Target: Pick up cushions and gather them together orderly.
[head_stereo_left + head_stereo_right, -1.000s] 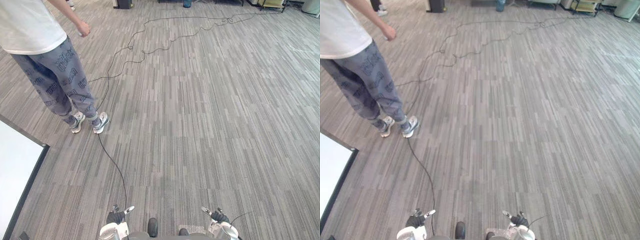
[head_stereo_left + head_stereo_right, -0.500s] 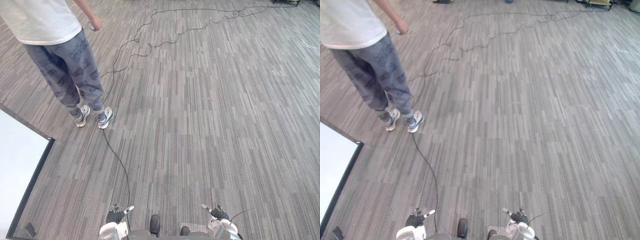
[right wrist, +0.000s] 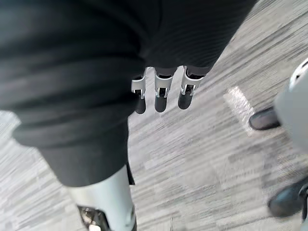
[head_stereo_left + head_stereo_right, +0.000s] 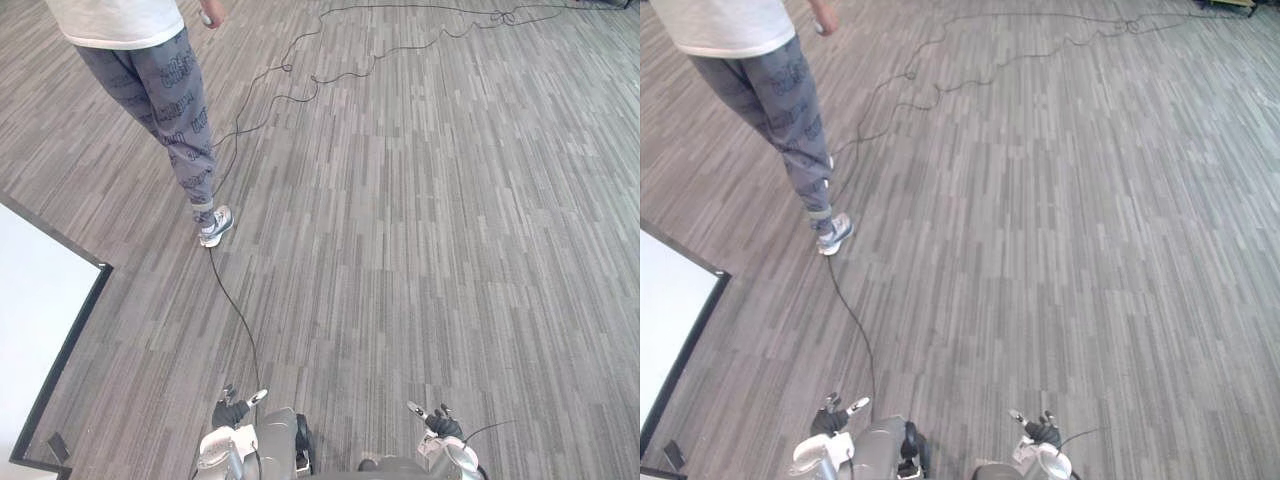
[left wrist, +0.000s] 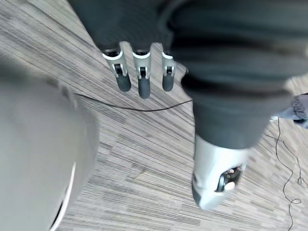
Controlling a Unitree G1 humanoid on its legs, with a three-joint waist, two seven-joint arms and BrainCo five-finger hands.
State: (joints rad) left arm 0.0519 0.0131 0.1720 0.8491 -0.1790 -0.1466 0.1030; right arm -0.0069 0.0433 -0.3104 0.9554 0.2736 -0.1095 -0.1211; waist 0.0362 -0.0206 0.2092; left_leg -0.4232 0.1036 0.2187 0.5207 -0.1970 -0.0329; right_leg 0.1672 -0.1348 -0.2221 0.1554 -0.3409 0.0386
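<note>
The left robot hand [image 4: 232, 411] sits at the bottom edge of the frame left of centre, and its wrist view shows the fingers [image 5: 139, 77] hanging straight and slightly spread, open and holding nothing. The right robot hand [image 4: 437, 421] sits at the bottom edge right of centre with its fingers [image 3: 161, 94] just as straight and loose, also empty. Past both hands lies the grey striped carpet floor [image 4: 420, 250], with a black cable running across it up to the top of the frame. Where the cushions are I cannot tell from here. By my reading the task has not begun in any visible way: nothing is picked up, nothing is gathered, and finding and reaching the first cushion is still ahead. A white panel [image 4: 35, 330] with a dark rim fills the lower left edge, and a person [image 4: 160, 80] in a white top and patterned grey trousers stands in the upper left with one shoe [image 4: 215, 226] planted on the floor. Against the frame of a second ago the whole picture has shifted, so the camera has moved. More of the panel's lower corner is now in frame. The person, then standing with both shoes side by side, now has one leg behind the other as if in mid-step. Both robot hands keep the same low, open pose.
</note>
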